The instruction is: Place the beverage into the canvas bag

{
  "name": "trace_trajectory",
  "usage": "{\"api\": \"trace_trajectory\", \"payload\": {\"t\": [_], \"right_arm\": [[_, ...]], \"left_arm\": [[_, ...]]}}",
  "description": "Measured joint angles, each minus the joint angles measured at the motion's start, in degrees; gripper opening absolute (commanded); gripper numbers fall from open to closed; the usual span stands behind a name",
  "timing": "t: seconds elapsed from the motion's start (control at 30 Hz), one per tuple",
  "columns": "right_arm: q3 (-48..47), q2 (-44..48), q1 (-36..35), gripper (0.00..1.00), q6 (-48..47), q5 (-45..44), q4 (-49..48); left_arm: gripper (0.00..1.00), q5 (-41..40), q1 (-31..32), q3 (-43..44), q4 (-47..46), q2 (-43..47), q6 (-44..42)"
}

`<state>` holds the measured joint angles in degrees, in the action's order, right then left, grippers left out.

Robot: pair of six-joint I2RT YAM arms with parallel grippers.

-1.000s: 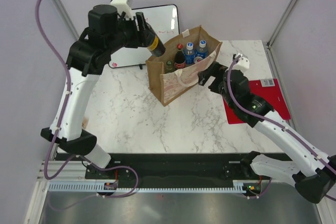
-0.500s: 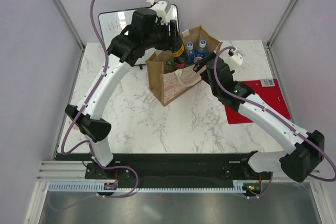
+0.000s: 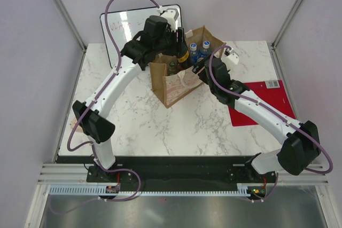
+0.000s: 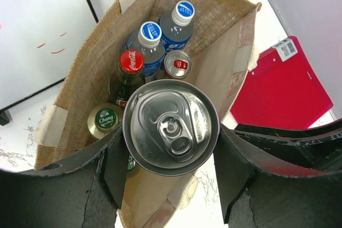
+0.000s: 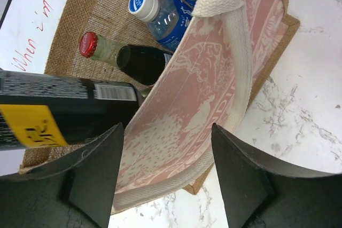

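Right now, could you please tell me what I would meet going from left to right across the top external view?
White board with red writing → tall tan-brown canvas bag → flat red folder. The black drink can overlaps the bag, so I leave it out.

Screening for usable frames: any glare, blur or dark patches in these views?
Top external: even soft light, sharp, no hard shadows. Left wrist: the can lid shows mild sheen yet reads clearly; the fingers are near-black. Right wrist: the canvas bag print is crisp.
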<state>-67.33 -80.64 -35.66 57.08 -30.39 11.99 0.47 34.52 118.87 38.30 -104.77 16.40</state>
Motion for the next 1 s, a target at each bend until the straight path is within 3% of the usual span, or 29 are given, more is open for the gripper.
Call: {"api": "trace_trajectory", "payload": {"t": [0.37, 0.63, 0.73, 0.83, 0.87, 0.9, 0.93, 1.0], "right_arm": [[0.48, 0.0, 0.76, 0.81, -0.72, 0.81, -1.79], [0.42, -2.51, 1.27, 0.7, -0.24, 0.87, -3.41], [0.42, -5.01, 1.57, 0.58, -0.11, 1.62, -3.87], [0.59, -5.09, 1.77, 0.3, -0.35, 2.51, -4.44], [1.01, -4.76, 1.77, 0.14, -0.31, 2.71, -5.09], [1.6, -4.31, 1.77, 0.08, -0.39, 2.71, -5.29], [2.16, -3.87, 1.77, 0.02, -0.48, 2.64, -5.27], [3.15, -3.32, 1.81, 0.0, -0.39, 2.49, -5.25]], "left_arm": [[0.02, -0.13, 1.36, -7.34, -3.74, -0.55, 0.02], [0.02, -0.33, 1.75, -14.4, -5.73, -0.48, 0.2], [0.02, -0.33, 2.12, -15.47, -7.06, -0.28, 0.42], [0.02, -0.33, 2.47, -16.17, -7.82, -0.04, 0.46], [0.02, -0.33, 2.56, -16.2, -8.09, -0.04, 0.48], [0.02, -0.37, 2.62, -16.2, -8.37, -0.04, 0.48], [0.02, -0.46, 2.71, -16.2, -8.57, -0.04, 0.48], [0.02, -0.76, 2.86, -16.2, -8.87, -0.04, 0.5]]}}
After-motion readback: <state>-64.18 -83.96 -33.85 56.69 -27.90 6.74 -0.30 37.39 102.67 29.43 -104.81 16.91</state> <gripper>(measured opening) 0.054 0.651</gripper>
